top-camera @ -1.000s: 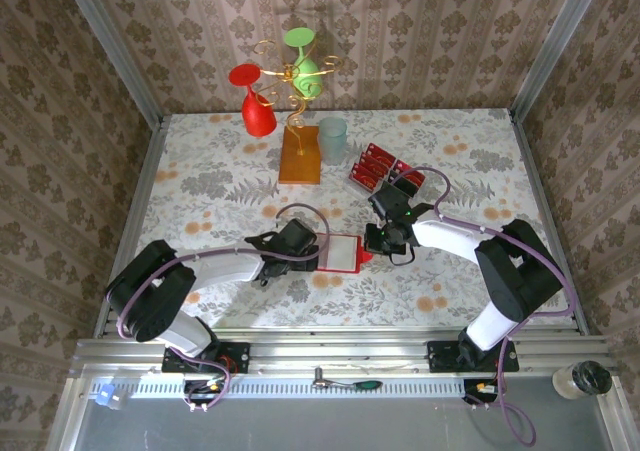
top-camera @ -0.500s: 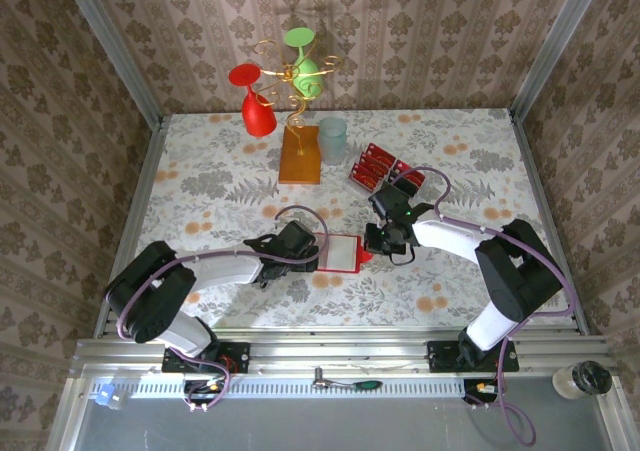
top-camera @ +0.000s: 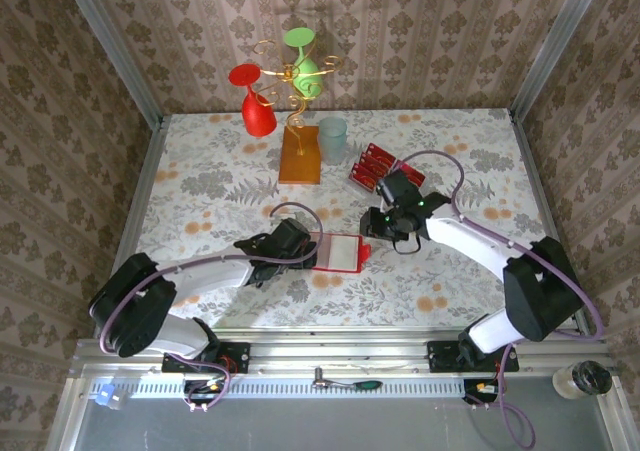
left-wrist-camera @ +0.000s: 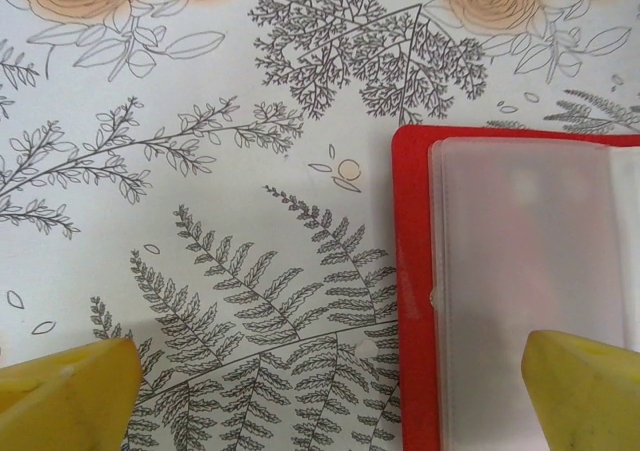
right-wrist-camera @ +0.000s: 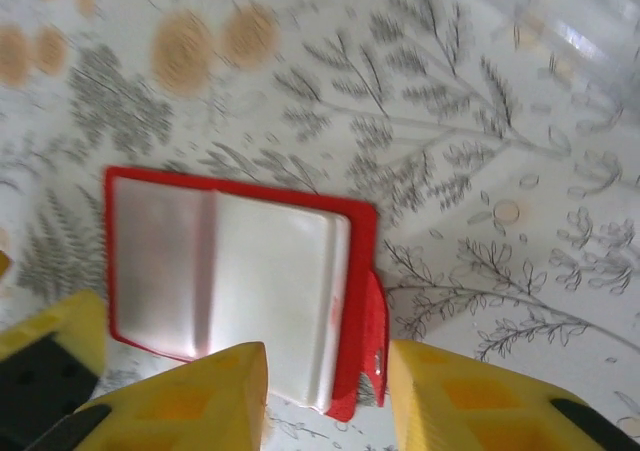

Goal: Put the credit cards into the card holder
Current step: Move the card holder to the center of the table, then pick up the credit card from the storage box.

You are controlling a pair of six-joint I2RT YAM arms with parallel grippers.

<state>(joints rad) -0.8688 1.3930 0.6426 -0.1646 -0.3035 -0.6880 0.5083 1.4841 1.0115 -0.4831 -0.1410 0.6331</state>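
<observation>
Red wallet (top-camera: pixel 340 254) lies open on the table — left gripper (left-wrist-camera: pixel 325 401) spread wide across its left edge, right gripper (right-wrist-camera: pixel 325 386) parted and empty near its right.

Left tool (left-wrist-camera: pixel 330 396) gapes wide; right tool (right-wrist-camera: pixel 325 396) seems partly parted.

The top external camera looks down from high behind the near edge, taking in the whole counter (top-camera: pixel 200 171). Both wrist cameras face down at the floral surface, the left very close, the right higher. All three views share the open card holder (top-camera: pixel 338 254).
</observation>
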